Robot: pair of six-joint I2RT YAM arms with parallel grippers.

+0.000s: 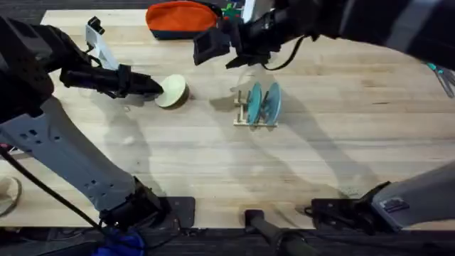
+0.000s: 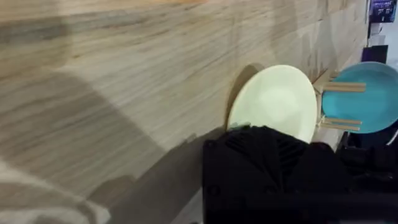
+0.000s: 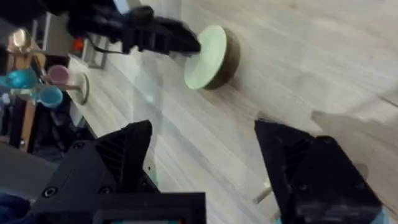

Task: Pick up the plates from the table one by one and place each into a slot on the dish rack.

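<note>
A pale cream-green plate is held on edge just above the table, left of centre, with its shadow beside it. My left gripper is shut on its left rim. In the left wrist view the plate stands tilted right ahead of the black fingers. The dish rack sits to the plate's right with two blue-teal plates upright between its pegs. My right gripper hovers behind the rack, open and holding nothing. Its view looks down on the cream-green plate and the left gripper.
An orange and teal pouch lies at the table's far edge. The white piece at the far left is part of my left arm. Off the table, a stand with pink and blue cups is visible. Bare wood stretches in front of the rack.
</note>
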